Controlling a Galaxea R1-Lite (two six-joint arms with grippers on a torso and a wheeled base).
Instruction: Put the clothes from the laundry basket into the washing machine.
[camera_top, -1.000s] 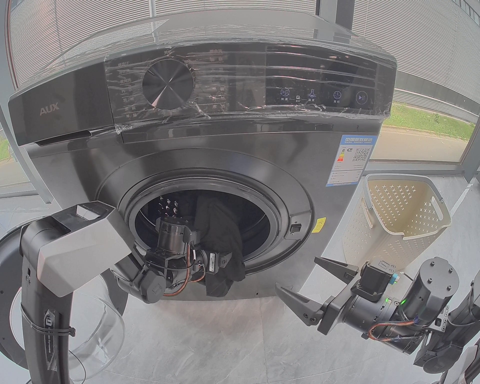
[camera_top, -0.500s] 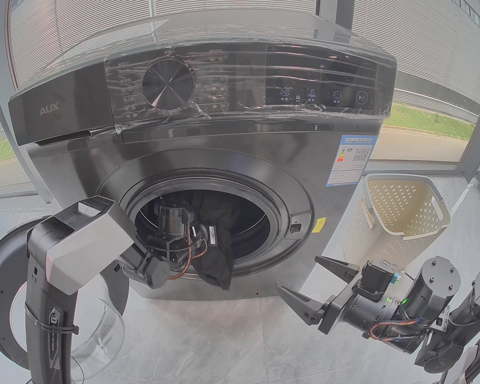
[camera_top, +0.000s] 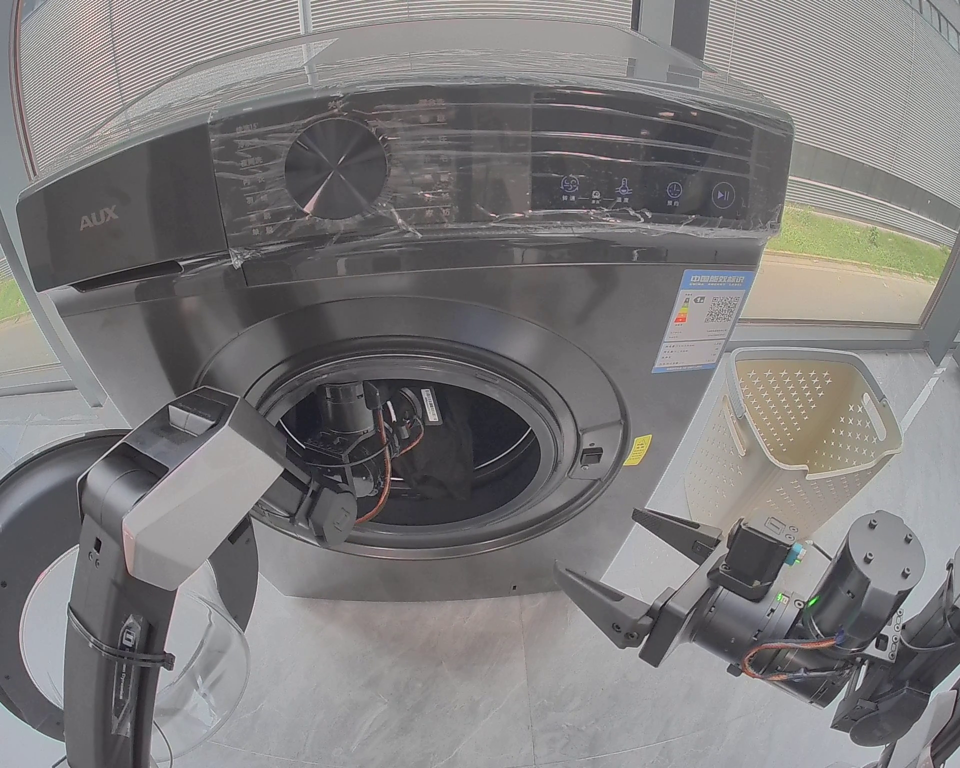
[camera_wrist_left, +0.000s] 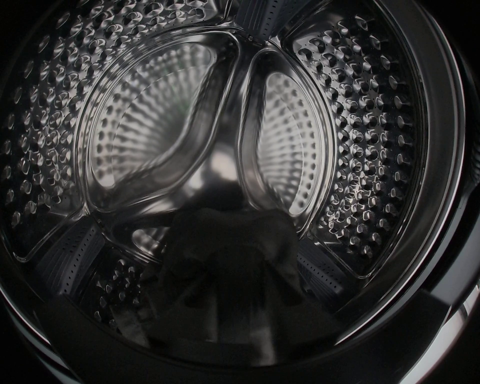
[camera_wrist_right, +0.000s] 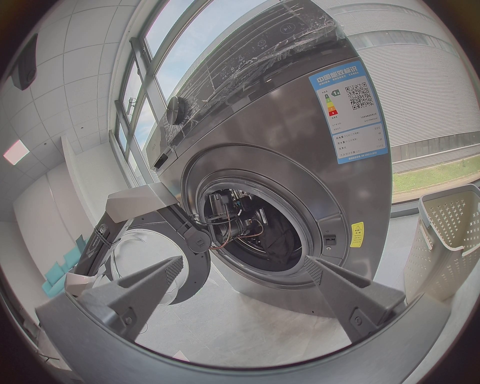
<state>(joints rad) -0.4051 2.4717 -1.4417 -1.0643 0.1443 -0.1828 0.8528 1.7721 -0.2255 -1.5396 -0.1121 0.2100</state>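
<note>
Standing by the single grey front-loading washing machine (camera_top: 450, 290), I count one cream perforated plastic laundry basket (camera_top: 800, 440) on the floor at its right, one black garment (camera_top: 442, 455), one round glass-centred door (camera_top: 35, 520) swung open at the left, and two arms. The right gripper (camera_top: 605, 548) hovers over the floor tiles in front of the machine, near the basket, its two dark claws spread wide with nothing between them. The left gripper (camera_top: 415, 425) is thrust through the round opening with the garment bunched just beside it, inside the steel dimpled drum (camera_wrist_left: 375, 125). A second ago that cloth hung over the lower lip of the opening and down the machine's front; now it has been lifted clear of the lip and sits within the ring, the left arm having risen and pushed deeper. Whether the left claw grips the cloth I cannot tell. In the left wrist view the garment is a dim heap low in the drum. The door is cut off at the edge.
</note>
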